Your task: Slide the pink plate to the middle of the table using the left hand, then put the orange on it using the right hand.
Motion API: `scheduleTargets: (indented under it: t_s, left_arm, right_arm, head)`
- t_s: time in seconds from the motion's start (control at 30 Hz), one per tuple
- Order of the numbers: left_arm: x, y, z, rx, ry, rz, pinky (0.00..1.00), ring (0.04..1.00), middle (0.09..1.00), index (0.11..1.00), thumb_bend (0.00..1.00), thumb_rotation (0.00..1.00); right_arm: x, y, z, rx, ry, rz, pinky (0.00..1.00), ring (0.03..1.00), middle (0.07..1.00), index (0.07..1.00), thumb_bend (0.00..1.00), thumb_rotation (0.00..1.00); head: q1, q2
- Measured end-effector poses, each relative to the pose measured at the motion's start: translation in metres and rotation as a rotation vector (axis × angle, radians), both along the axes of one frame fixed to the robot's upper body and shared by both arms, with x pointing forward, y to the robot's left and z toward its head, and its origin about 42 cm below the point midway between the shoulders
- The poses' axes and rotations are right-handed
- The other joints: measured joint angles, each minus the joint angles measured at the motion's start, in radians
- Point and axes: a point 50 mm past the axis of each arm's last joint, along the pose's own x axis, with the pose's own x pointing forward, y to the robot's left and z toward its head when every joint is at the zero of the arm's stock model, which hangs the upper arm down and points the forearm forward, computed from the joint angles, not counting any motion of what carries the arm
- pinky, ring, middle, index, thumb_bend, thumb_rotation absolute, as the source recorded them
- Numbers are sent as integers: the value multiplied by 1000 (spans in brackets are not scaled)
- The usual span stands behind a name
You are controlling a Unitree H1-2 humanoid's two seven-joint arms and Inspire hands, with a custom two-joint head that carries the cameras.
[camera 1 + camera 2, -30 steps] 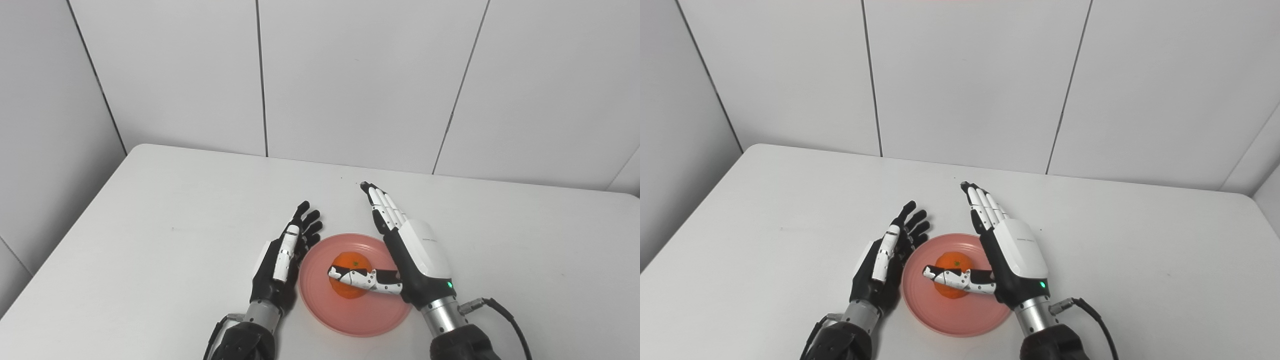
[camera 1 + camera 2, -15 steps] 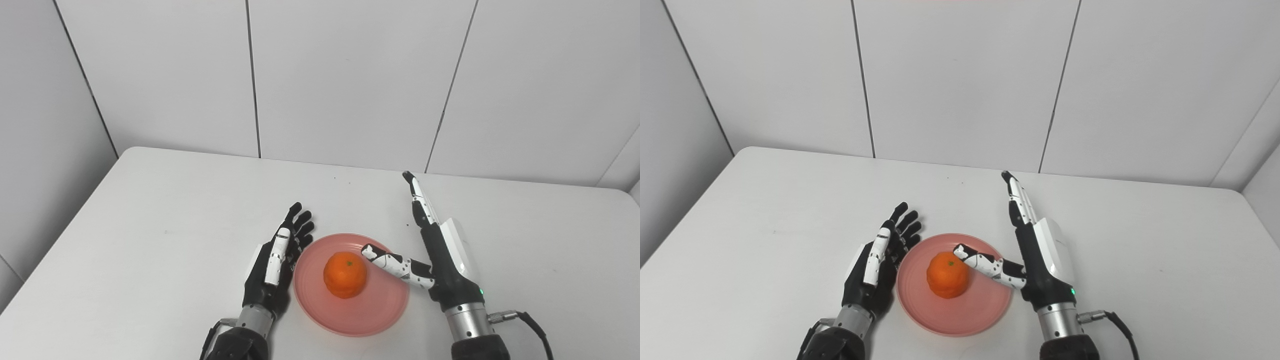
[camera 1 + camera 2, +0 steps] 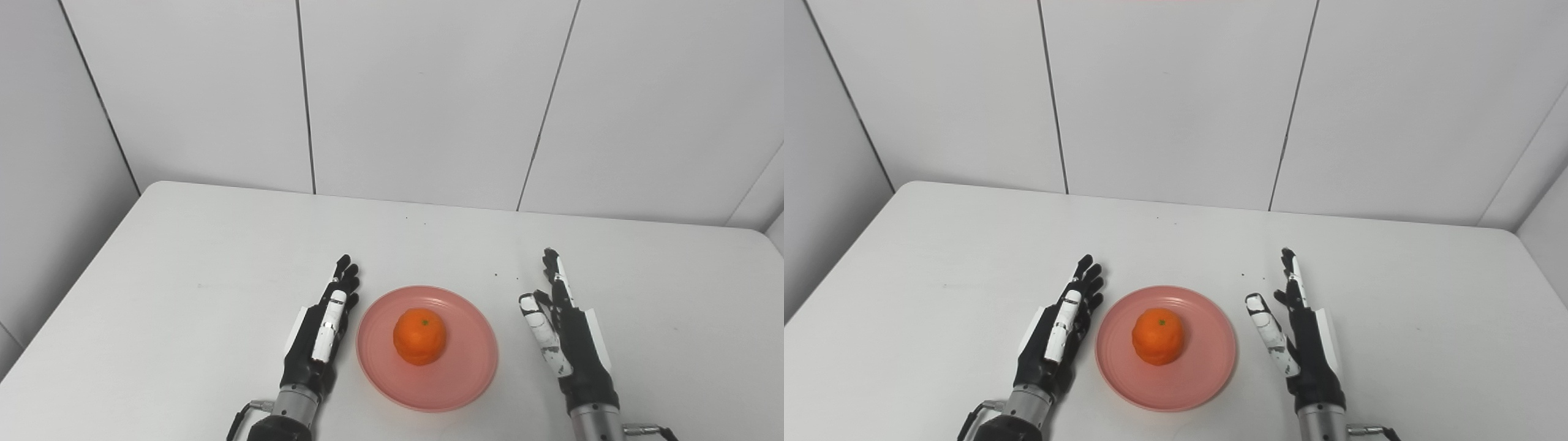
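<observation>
Right hand: right hand (image 3: 572, 343) has pulled off the orange and away from the plate; a second ago its thumb lay across the fruit, now it stands well clear to the plate's right, fingers (image 3: 554, 272) straight and spread, grasping nothing.
Left hand: left hand (image 3: 1053, 334) has drawn back a little toward the robot, just beside the plate's left rim, fingers extended and released, holding nothing.
Orange: orange (image 3: 419, 335) sits alone near the centre of the pink plate (image 3: 471, 373), stem dimple up, untouched by either hand.
Plate position: roughly mid-width of the white desk (image 3: 184, 257), toward the near edge.
Task reading: both steps look done; only retreat of the arms seems left.
Writing: none readable; faint marking on the right hand's back is too small to tell.
</observation>
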Motion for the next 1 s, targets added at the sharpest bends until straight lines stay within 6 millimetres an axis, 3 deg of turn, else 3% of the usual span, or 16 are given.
scheduleTargets:
  t_s: [0.2, 0.33, 0.67, 1.0]
  left_arm:
    - [0, 7, -1, 25, -4, 4, 1000, 1000, 1000, 1000, 388, 1000]
    - [0, 8, -1, 26, -5, 4, 1000, 1000, 1000, 1000, 407, 1000]
    - [-2, 7, -1, 59, -18, -10, 1000, 1000, 1000, 1000, 414, 1000]
    - [-11, 8, 5, 95, -47, -1, 1000, 1000, 1000, 1000, 403, 1000]
  right_arm:
    - [2, 6, -10, 85, 55, 11, 1000, 990, 1000, 1000, 496, 1000]
    - [2, 5, -12, 143, 65, 16, 988, 991, 1000, 1000, 294, 1000]
    - [0, 10, -17, 195, 85, 40, 986, 984, 1000, 1000, 203, 1000]
    - [-1, 10, -12, 208, 67, 45, 991, 982, 1000, 1000, 224, 1000]
  head:
    - [-9, -3]
    - [-11, 2]
    - [-5, 11]
    - [-3, 11]
